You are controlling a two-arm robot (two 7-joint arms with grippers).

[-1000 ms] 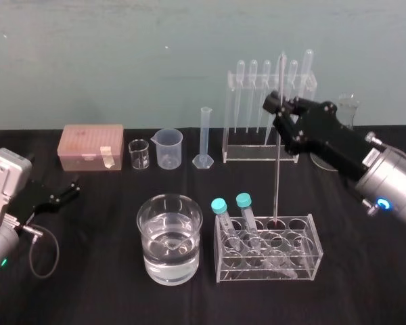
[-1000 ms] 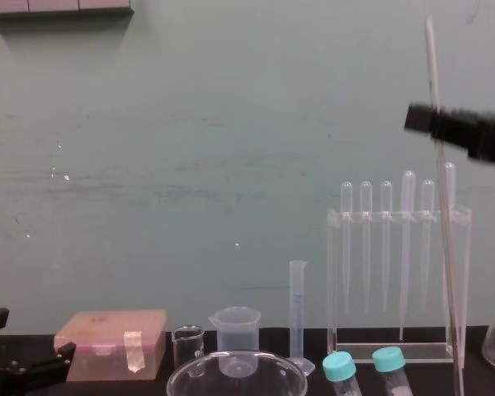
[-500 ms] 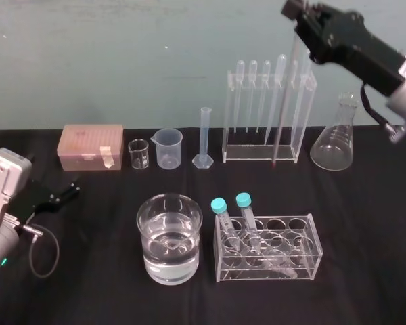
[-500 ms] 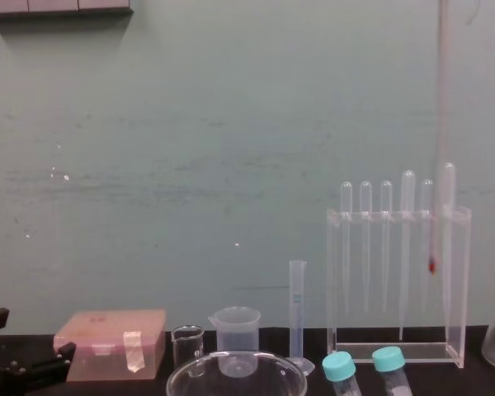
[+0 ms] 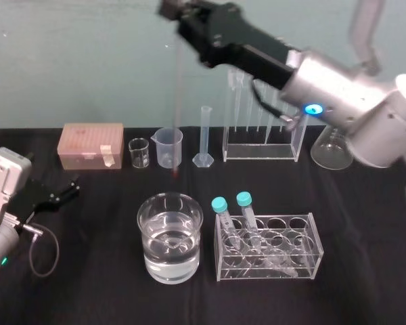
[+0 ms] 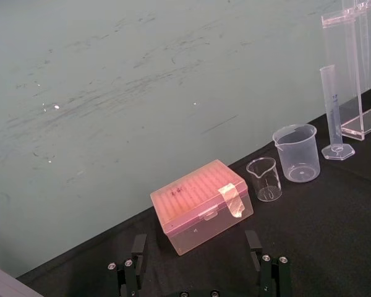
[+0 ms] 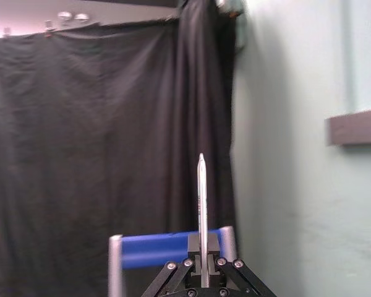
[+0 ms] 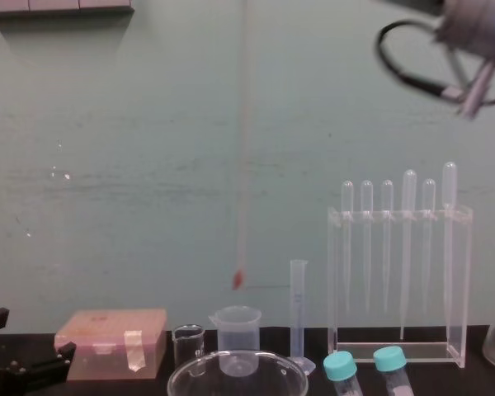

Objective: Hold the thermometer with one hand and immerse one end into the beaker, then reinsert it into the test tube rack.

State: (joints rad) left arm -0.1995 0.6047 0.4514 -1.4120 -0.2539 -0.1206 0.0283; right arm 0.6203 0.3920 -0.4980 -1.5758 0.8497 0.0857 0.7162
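Your right gripper point(image 5: 173, 11) is raised high, its jaws pinched on the top of the thermometer point(image 5: 178, 108), which hangs straight down from them. Its red tip ends short of the beaker point(image 5: 143, 238), which holds water and stands well below the jaws. The test tube rack point(image 5: 260, 151) stands to the right of the jaws, clear of the arm. Your left gripper point(image 5: 59, 194) rests far to the jaws' left, held above the table.

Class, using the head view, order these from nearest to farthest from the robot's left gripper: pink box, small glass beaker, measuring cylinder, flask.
From the left gripper, parked open at the left edge:
1. Pink box, back left.
2. Small glass beaker, right of the box.
3. Measuring cylinder, back centre.
4. Flask, back right.
The right gripper holds the thermometer up high, centre.
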